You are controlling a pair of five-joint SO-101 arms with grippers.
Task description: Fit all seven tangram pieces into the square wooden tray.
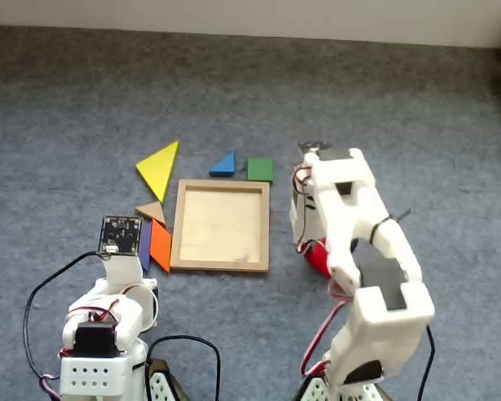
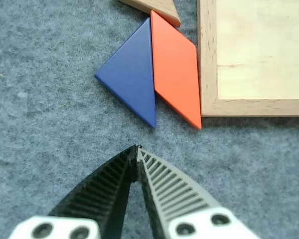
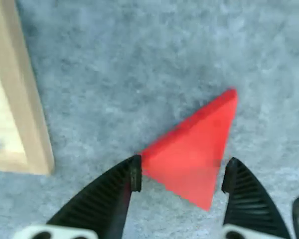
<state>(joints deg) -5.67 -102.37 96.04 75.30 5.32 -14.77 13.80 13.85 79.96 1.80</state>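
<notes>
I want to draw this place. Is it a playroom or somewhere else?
Probably an indoor robot practice spot rather than a playroom. Grey carpet covers the surface, a wooden tray and a yellow triangle lie on it, and a robot arm with cables stands beside them.

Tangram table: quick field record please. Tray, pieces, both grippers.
tray: square wooden tray on grey carpet
left of tray, high view: yellow triangle, tan triangle, dark blue triangle edge to edge with orange parallelogram
beyond tray: light blue triangle, green square
right of tray: red triangle
left gripper: shut, over carpet just short of the dark blue triangle
right gripper: open, fingers either side of the red triangle
</notes>
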